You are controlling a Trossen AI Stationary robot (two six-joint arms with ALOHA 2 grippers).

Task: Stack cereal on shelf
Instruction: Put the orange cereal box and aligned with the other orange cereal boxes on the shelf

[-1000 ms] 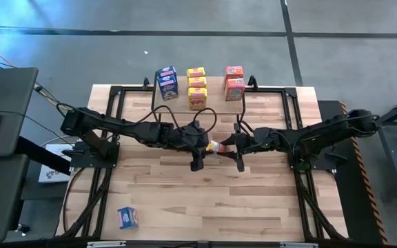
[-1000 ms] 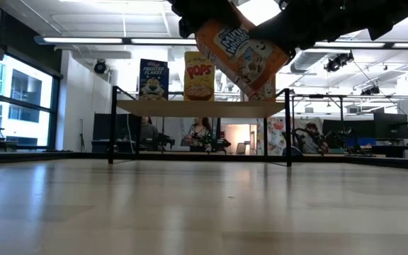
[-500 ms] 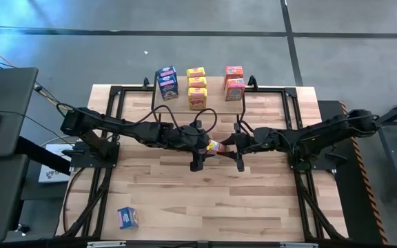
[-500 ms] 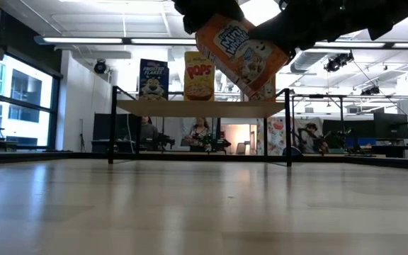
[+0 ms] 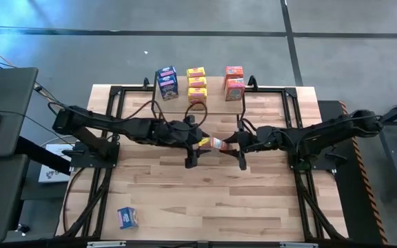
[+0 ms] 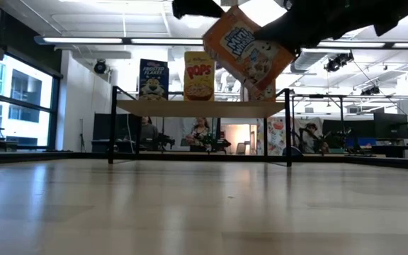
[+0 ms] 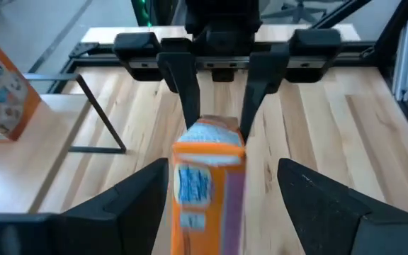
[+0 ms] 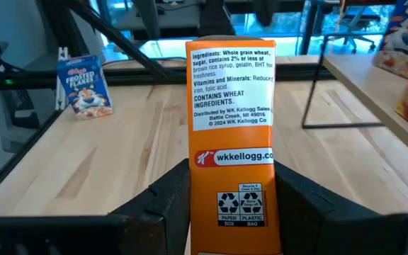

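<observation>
While the orange cereal box [image 5: 214, 143] hangs tilted in the air above the middle of the counter [image 5: 185, 200], the right tool [image 5: 234, 142] pinches it by its broad faces, its fingers [image 8: 165, 202] pressed against the cardboard. The left tool [image 5: 197, 140] sits just beside the box on its other end, fingers [image 7: 137, 205] spread wide and clear of the cardboard. The shelf [image 5: 200, 103] stands at the counter's far edge, carrying two blue boxes [image 5: 167, 83], yellow boxes [image 5: 197, 85] in a row and two orange-red boxes [image 5: 234, 83]. From table height, the held box [image 6: 248, 53] shows above and in front of the shelf top [image 6: 200, 108]. One more blue box [image 5: 128, 217] lies near the counter's near left corner, well apart from both arms.
</observation>
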